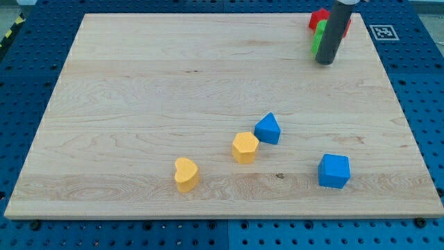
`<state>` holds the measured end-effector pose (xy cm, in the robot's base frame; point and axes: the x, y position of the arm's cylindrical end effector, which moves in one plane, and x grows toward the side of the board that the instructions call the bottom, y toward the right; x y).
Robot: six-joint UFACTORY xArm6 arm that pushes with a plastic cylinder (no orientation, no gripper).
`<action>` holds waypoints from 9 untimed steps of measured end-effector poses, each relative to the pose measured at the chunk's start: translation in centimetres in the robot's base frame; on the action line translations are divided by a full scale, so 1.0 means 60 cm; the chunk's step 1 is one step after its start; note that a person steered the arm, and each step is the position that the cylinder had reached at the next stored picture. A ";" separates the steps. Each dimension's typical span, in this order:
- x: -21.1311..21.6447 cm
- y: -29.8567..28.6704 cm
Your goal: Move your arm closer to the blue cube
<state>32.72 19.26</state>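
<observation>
Camera view: my tip [325, 62], a bare rod with no tool to clench, rests near the counter's [139, 83] top right beside red [318, 18] and green [320, 36] blocks. The blue cube [334, 171] lies well apart at lower right, so the approach appears hardly begun.

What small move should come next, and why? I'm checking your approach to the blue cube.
Probably slide my tip toward the view's bottom, hardly sideways. It sits near the view's top right beside the green block and red block, while the blue cube lies almost straight below it, with bare board between.
</observation>
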 end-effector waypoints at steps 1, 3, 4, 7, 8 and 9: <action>-0.009 0.011; 0.051 -0.012; 0.139 -0.002; 0.205 0.001; 0.271 0.009; 0.351 0.042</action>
<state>53.78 21.79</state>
